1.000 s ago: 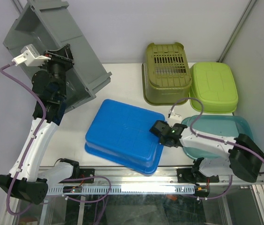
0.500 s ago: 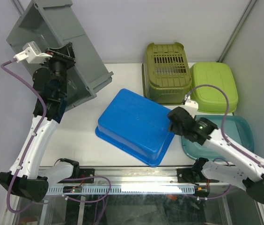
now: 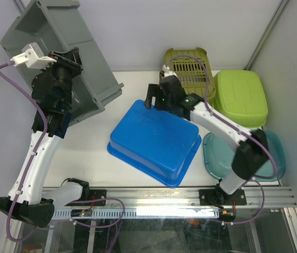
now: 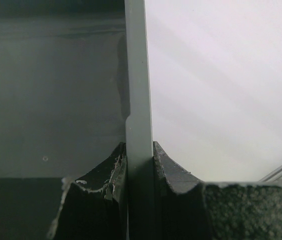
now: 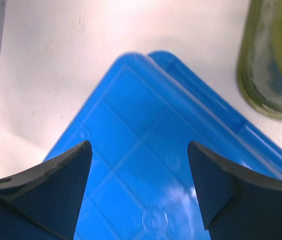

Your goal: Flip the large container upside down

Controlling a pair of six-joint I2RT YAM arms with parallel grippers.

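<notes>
Top view, upper left: we see the large grey container [image 3: 88,58] raised off the white table [image 3: 130,87] and tilted, its open side facing the lower left of the frame and its lower corner down near the table's left edge. The left gripper [image 3: 65,62] is clamped on one wall of it.

Left wrist view: we see that grey wall [image 4: 136,75] running edge-on up the centre of the frame. The left gripper [image 4: 140,150] is closed on it, with one black finger [image 4: 106,172] pressed to each face. The container's dark inside fills the left half of the frame.

Top view, centre: we see a blue tub [image 3: 154,142] lying bottom up on the table. The right gripper [image 3: 158,97] is stretched out over its far corner, just left of an olive basket [image 3: 186,79]. The basket is also bottom up, at the upper right. A light green tub [image 3: 240,97] lies beside the basket, and a teal tub [image 3: 272,150] lies at the lower right, partly under the right arm.

Right wrist view: we see the right gripper [image 5: 138,150] spread wide and holding nothing, its two dark fingers [image 5: 56,175] apart. The ribbed blue tub [image 5: 131,125] shows between them. We cannot tell whether the fingers touch it. The olive basket [image 5: 271,65] fills the upper right corner, and bare table [image 5: 56,60] the upper left.
</notes>
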